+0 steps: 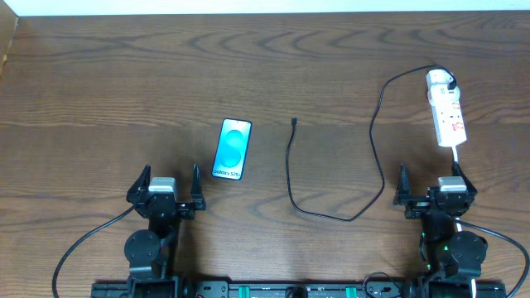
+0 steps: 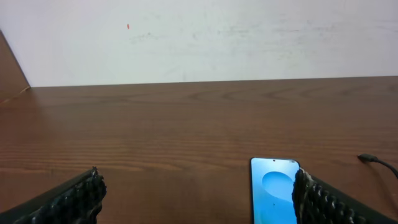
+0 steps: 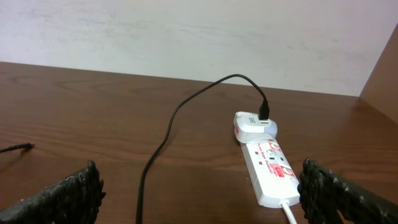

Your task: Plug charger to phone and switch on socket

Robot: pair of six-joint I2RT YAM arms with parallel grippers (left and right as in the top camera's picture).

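Observation:
The phone (image 1: 233,149) lies face up on the wooden table, blue screen showing; it also shows in the left wrist view (image 2: 271,190), just ahead of the right finger. The black charger cable (image 1: 374,141) loops across the table, its free connector tip (image 1: 294,122) right of the phone, its other end in a white adapter on the socket (image 1: 445,106). The socket shows in the right wrist view (image 3: 268,166) with the cable (image 3: 163,144). My left gripper (image 1: 171,194) is open and empty near the front edge. My right gripper (image 1: 436,192) is open and empty, just in front of the socket.
The socket's white cord (image 1: 458,157) runs toward the right arm's base. The table's back edge meets a white wall (image 2: 199,37). The wooden tabletop (image 1: 108,99) stretches wide on the left.

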